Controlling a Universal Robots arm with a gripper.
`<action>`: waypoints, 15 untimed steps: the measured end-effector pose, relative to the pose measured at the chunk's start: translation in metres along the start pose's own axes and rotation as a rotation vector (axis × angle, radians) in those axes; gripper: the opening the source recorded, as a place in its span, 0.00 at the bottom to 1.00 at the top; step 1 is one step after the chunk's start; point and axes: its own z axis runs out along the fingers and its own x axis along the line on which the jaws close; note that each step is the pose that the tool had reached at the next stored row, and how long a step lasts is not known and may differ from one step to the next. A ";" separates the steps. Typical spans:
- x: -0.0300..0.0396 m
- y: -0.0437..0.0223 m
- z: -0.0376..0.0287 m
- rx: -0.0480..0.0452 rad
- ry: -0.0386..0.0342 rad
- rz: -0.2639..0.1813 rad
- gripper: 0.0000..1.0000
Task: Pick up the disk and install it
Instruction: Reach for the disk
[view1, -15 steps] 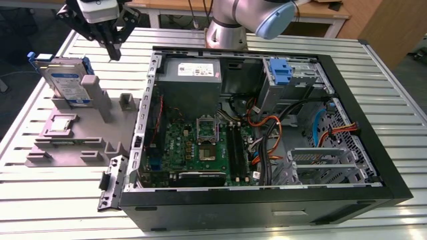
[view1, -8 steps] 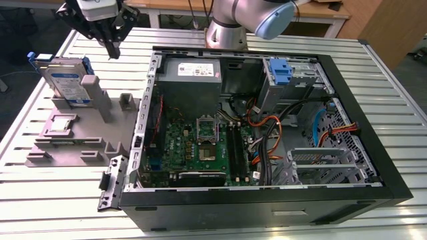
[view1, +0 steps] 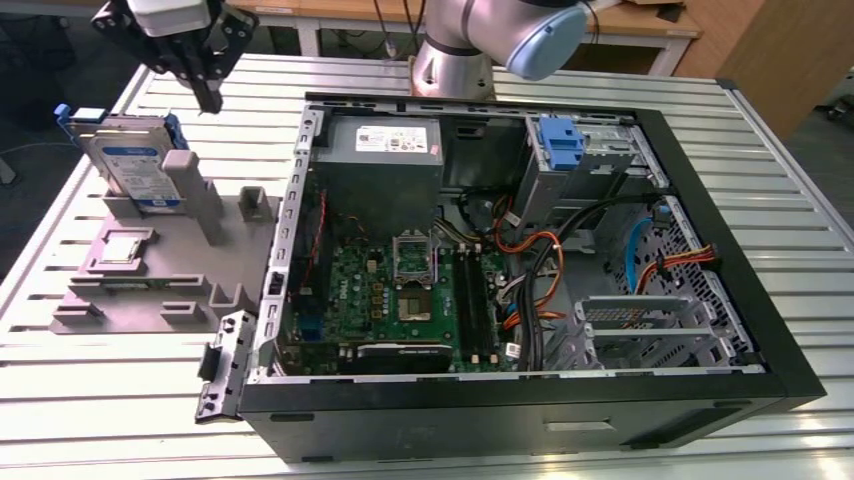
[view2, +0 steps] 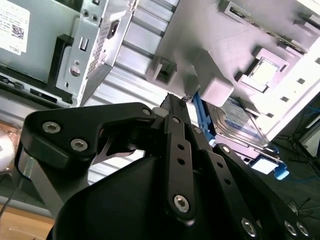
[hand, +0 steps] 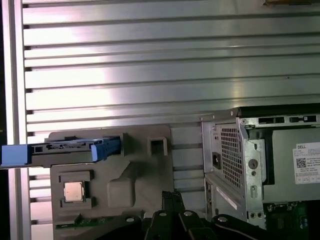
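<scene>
tool (view1: 210, 100): closed, empty, near disk (view1: 138, 160)
disk: upright in grey holder (view1: 147, 295) on tabletop (view1: 781, 200)
computer case (view1: 507, 410): open, blue bracket (view1: 561, 140) inside

The counter (view1: 761, 140) is a slatted silver metal surface, its ribs running across the exterior view from left to right. 2 large things lie directly on it: an open black computer case (view1: 787, 340) toward the exterior view's right, on its side with the insides exposed, and a grey moulded fixture (view1: 147, 290) just beside it on the left. The arm's base (view1: 451, 70) stands at the far side, behind the case.
</scene>
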 end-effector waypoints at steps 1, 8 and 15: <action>0.0025 0.0007 0.0000 0.0000 0.0000 0.000 0.10; 0.0257 0.0026 0.0003 -0.0001 -0.0001 0.000 0.10; 0.0465 0.0119 0.0024 0.0001 0.0001 0.000 0.10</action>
